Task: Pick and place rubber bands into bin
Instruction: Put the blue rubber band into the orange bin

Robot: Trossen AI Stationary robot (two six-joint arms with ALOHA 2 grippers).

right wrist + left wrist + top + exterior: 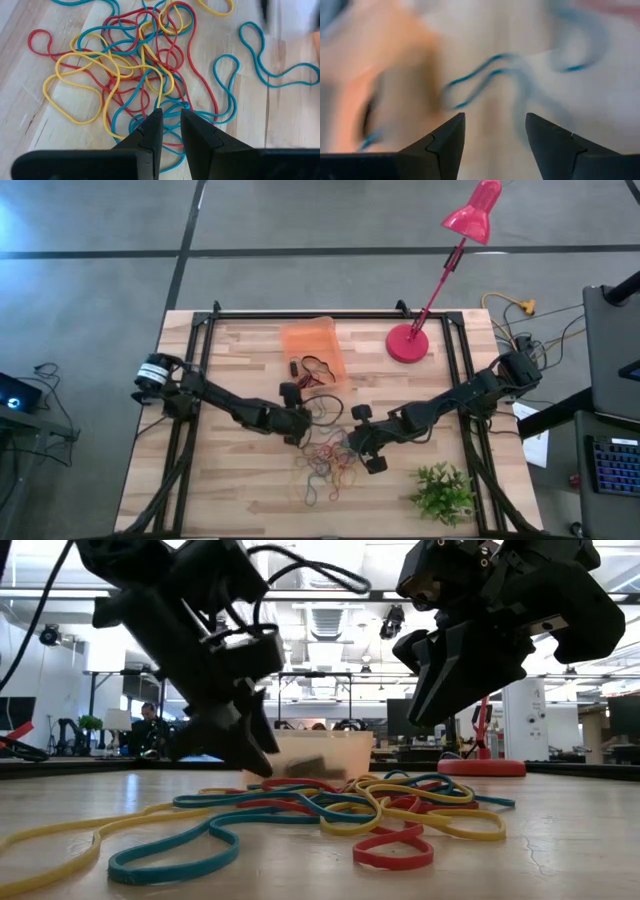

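The rubber bands (325, 465) lie in a tangled pile of red, yellow and blue loops (135, 70) near the table's middle, toward the front. The bin (312, 345), orange and translucent, stands beyond them, with a few bands showing at its near end. My left gripper (495, 117) is open and low over the table at the pile's far left side (298, 436), nothing between its fingers; a blue band (475, 80) lies ahead of it. My right gripper (171, 112) hangs above the pile's right side (358, 450), its fingers a narrow gap apart with nothing between them.
A red lamp's round base (408, 343) stands right of the bin, its shade leaning out past the far edge. A green plant (440, 495) sits at the front right. A thick black cable loop (325, 410) sticks out in the air from my left gripper. Black rails run along the table's sides.
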